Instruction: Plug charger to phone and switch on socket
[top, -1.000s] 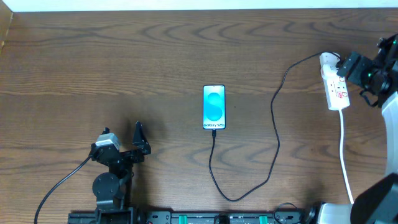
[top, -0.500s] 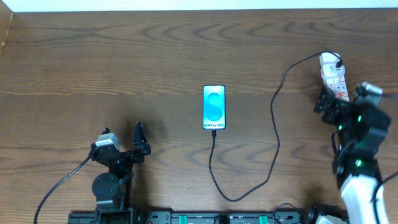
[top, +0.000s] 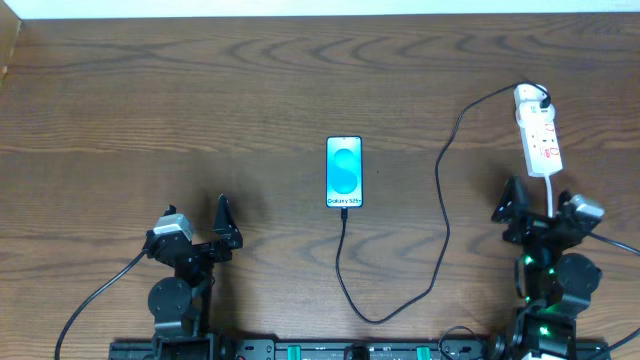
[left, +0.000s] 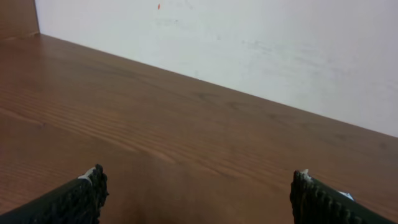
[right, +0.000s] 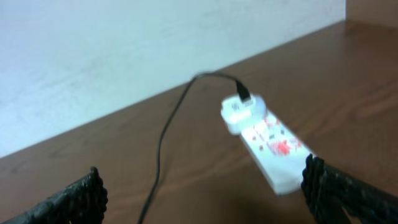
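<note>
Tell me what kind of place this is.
Likely a robotics lab test bench: a bare wood-grain table against a plain white wall, a left arm and right arm at its near edge, and only a phone, charger cable and power strip laid out.

Phones: one, a flat rectangular smartphone (top: 344, 172) with a bright blue screen and black edge.
Chargers: one, a long thin black charger cable (top: 441, 190).
Sockets: one, a narrow white oblong power strip (top: 539, 135) with red marks.
Other cords: one thicker white cord (top: 551, 195).
Grippers: two, black and two-fingered: left gripper (left: 198, 186), right gripper (right: 202, 174).
Tables: one brown wood-grain table (top: 150, 100).
</note>
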